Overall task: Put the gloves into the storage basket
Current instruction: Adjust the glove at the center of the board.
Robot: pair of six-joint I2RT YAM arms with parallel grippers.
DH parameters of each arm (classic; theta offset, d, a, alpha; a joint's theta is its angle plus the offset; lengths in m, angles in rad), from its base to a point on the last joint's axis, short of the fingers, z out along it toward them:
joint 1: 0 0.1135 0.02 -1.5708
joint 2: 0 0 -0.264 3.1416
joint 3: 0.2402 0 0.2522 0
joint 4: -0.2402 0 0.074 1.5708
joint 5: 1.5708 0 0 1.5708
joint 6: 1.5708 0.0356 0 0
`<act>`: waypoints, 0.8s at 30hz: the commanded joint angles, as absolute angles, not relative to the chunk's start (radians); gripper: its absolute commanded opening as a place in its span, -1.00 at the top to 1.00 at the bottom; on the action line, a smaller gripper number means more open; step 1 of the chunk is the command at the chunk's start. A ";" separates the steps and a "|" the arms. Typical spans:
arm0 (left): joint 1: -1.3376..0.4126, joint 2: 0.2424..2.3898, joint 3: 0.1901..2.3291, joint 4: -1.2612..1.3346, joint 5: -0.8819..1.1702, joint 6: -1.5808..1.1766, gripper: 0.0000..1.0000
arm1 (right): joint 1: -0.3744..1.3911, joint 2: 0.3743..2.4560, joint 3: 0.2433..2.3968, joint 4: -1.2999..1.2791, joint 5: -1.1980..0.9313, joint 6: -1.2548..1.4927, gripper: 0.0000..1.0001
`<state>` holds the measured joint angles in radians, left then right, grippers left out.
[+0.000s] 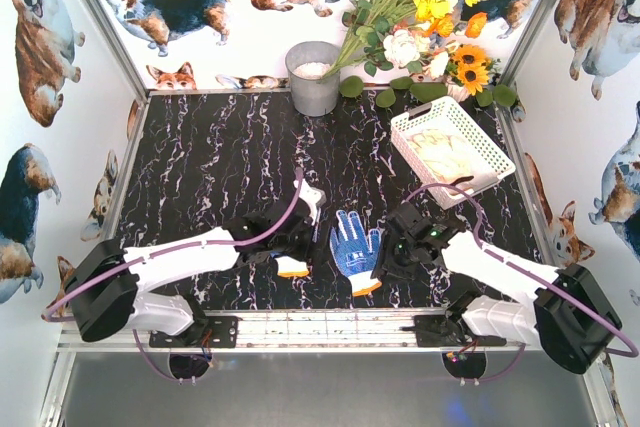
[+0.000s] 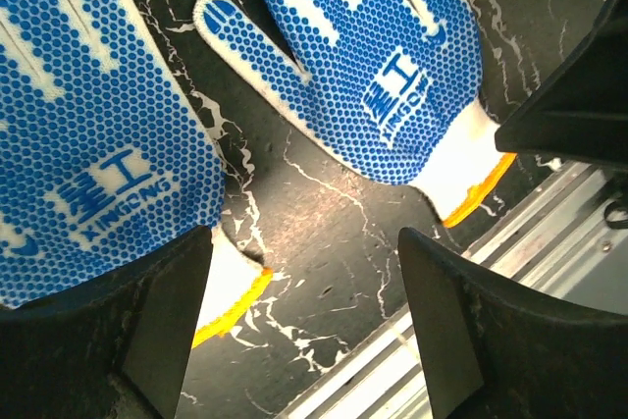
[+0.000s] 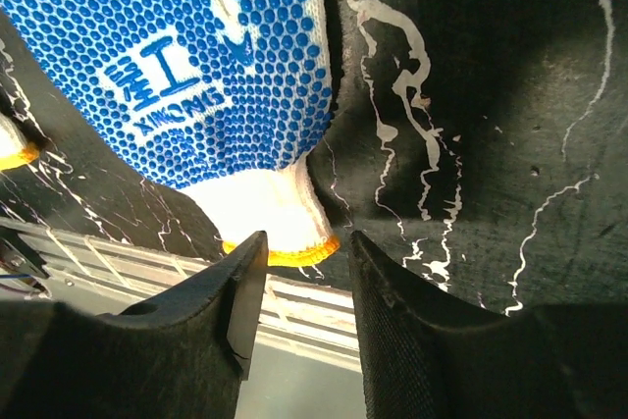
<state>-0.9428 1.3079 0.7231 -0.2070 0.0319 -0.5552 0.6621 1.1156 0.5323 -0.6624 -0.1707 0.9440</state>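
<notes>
L tool (image 2: pixel 304 252) released over blue glove (image 2: pixel 88 125) cuff, R tool (image 3: pixel 306 247) jaws apart at second glove (image 3: pixel 196 76) cuff, arms angled inward

Two blue-dotted gloves (image 2: pixel 88 144) (image 2: pixel 392 76), one white basket (image 1: pixel 487 142) at 2 o'clock holding cream gloves (image 1: pixel 440 155) (count unclear), one grey bucket (image 1: pixel 313 82), one flower bunch (image 1: pixel 420 7).

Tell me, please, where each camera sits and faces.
Top external: above, behind the bases, facing down at table and storage basket; both arms show.
Left wrist: on left gripper, facing down at middle glove and another glove; own fingers show.
Right wrist: on right gripper, facing down at middle glove; own fingers show.
Shared: all see the middle glove.
</notes>
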 commanded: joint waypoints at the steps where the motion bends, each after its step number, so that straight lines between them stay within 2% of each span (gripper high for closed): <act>1: -0.982 1.258 0.745 -0.230 -0.052 -0.421 -0.40 | 0.666 1.147 0.529 -0.627 -0.206 0.947 0.20; 4: -1.015 1.233 0.744 -0.197 -0.084 -0.387 -0.40 | 0.667 1.154 0.522 -0.622 -0.190 0.962 0.21; 10: -1.125 1.212 0.742 -0.137 -0.204 -0.316 -0.42 | 0.670 1.177 0.520 -0.580 -0.219 0.981 0.35; 14: -1.181 1.197 0.695 -0.023 -0.215 -0.306 -0.44 | 0.671 1.167 0.507 -0.535 -0.261 1.015 0.78; 17: -1.216 1.197 0.680 0.026 -0.222 -0.288 -0.46 | 0.672 1.135 0.508 -0.493 -0.284 1.059 1.00; 24: -1.296 1.252 0.658 0.064 -0.291 -0.214 -0.63 | 0.671 1.088 0.569 -0.461 -0.279 1.113 1.00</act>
<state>-1.2694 1.2182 0.6765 -0.0006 -0.2432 -0.2687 0.6674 1.1259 0.5091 -0.5362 -0.2657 1.0645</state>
